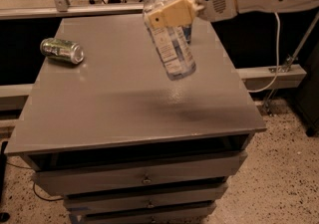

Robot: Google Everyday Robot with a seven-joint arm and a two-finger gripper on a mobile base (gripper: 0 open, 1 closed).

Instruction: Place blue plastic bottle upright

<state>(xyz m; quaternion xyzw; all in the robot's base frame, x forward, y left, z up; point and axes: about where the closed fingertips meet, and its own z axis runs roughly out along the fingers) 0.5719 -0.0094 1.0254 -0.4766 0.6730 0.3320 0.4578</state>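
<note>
The blue plastic bottle (pixel 168 39) is clear and ribbed, with a white cap at its top left and a blue-and-white label. It hangs in the air above the grey cabinet top (pixel 124 103), nearly upright, leaning a little with its base to the lower right. My gripper (pixel 167 13) comes in from the upper right and is shut on the bottle's upper part, just below the neck. Its cream-coloured finger (pixel 172 13) lies across the front of the bottle. The bottle's shadow falls on the top below it.
A green can (pixel 62 50) lies on its side near the cabinet's back left corner. A blue can (pixel 187 33) stands partly hidden behind the bottle. Drawers (pixel 144 178) face front below the top. A white cable (pixel 275 54) hangs at the right. Office chairs stand behind.
</note>
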